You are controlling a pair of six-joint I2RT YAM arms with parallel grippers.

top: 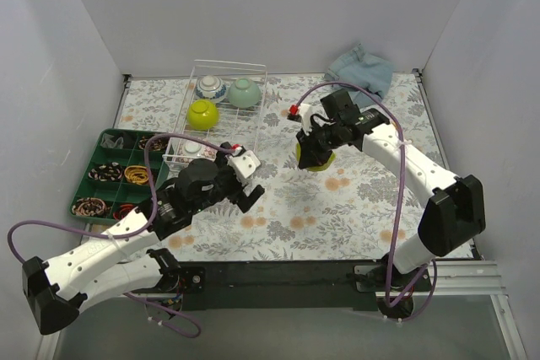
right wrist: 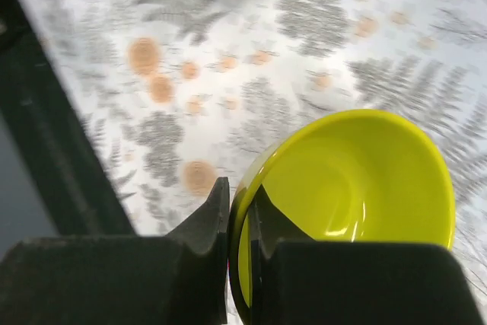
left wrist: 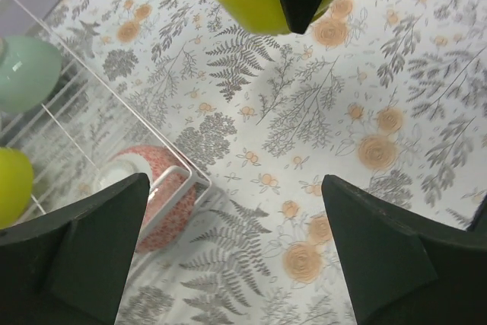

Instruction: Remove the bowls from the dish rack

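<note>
Right gripper (right wrist: pixel 240 195): pinched lime bowl (right wrist: pixel 358 180) by rim, right of rack (top: pixel 230 63), ready for set-down.
Left gripper (left wrist: pixel 234 184): spread at rack's near corner; pink bowl (left wrist: pixel 156 211) next, I judged.

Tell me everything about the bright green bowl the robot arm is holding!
The lime bowl is small, round and glossy, like glazed ceramic or plastic, bright yellow-green inside and out, and empty. The right gripper pinches its rim, one finger inside, one outside. It is out of the dish rack, seemingly tilted, over the flowery cloth. Its bottom is clear of the cloth.
</note>
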